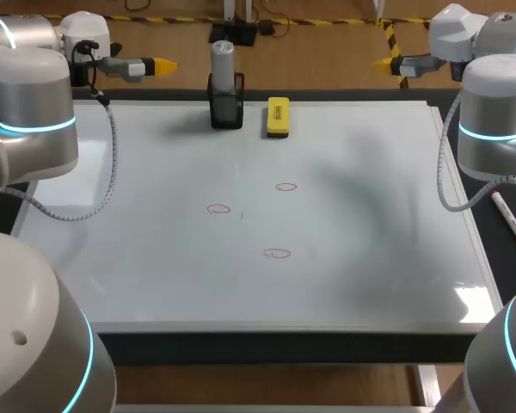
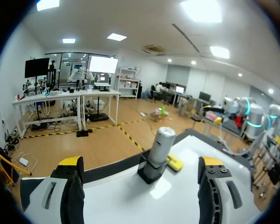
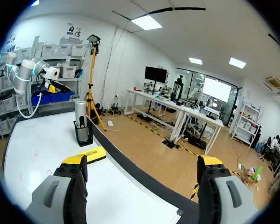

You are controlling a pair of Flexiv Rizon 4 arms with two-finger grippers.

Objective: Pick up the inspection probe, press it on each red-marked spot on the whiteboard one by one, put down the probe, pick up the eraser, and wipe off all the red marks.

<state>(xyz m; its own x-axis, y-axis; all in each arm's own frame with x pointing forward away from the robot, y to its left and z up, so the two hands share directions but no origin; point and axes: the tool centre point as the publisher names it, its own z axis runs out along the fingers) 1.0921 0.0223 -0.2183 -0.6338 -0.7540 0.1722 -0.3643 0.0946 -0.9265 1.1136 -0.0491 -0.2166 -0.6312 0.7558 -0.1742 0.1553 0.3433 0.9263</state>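
The grey cylindrical inspection probe (image 1: 223, 62) stands upright in a black holder (image 1: 226, 109) at the far edge of the whiteboard (image 1: 370, 224). The yellow eraser (image 1: 278, 117) lies just right of it. Three red ovals are drawn mid-board (image 1: 218, 209) (image 1: 285, 187) (image 1: 277, 253). My left gripper (image 1: 162, 64) hovers off the far-left corner, open and empty; its wrist view shows the probe (image 2: 160, 146) ahead between the fingers, with the eraser (image 2: 175, 162) behind. My right gripper (image 1: 383, 63) hovers off the far-right corner, open and empty, with the probe (image 3: 80, 115) and eraser (image 3: 91, 154) ahead to its side.
A red-capped marker (image 1: 511, 220) lies on the dark table right of the board. My arms' bases flank the board on both sides.
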